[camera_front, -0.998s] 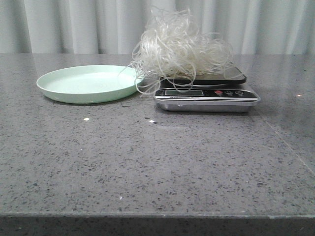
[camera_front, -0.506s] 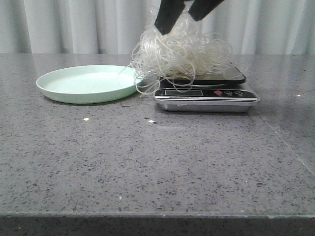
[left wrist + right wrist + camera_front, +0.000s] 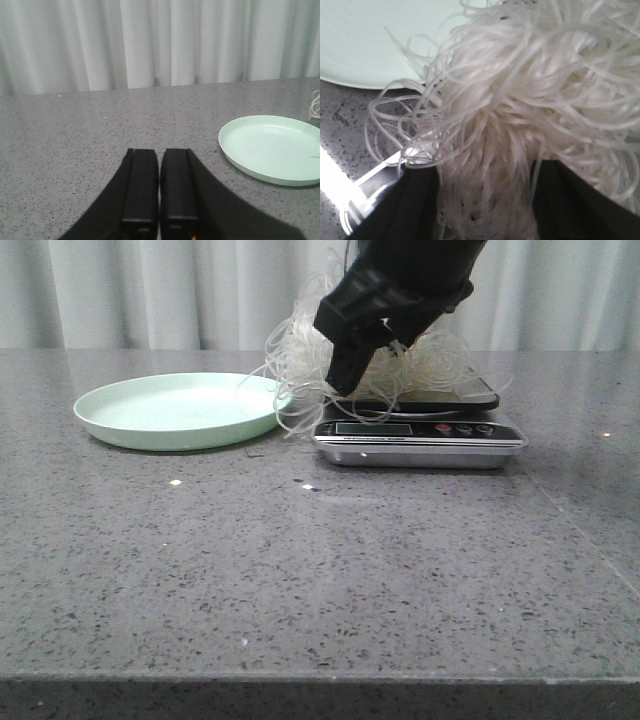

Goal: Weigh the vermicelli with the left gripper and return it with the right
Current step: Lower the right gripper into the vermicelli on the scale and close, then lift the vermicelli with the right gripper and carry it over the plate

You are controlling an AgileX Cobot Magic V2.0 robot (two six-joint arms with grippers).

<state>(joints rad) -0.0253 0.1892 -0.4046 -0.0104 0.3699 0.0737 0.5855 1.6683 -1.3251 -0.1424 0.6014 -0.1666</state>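
Since the earlier frames the right gripper (image 3: 362, 368) has dropped from above into the vermicelli (image 3: 300, 365), which was sitting alone on the scale (image 3: 420, 435) a second ago. Left to right on the desk (image 3: 300, 570): pale green plate (image 3: 150, 415), bare, then the scale just beside it, heap on its platform with loose strands hanging over toward the plate rim. Left gripper (image 3: 159, 192) is parked well off, jaws closed on nothing, plate in its view (weighing looks done). Right jaws are open, one finger each side of the heap's core in the right wrist view, strands (image 3: 510, 125) between and over them, not pinched yet. To do the return well: sink a bit more, close on the dense middle, not the fringe, lift straight so stragglers clear the scale edge, then carry left to the plate. Risk: loose loops snag or drop off.
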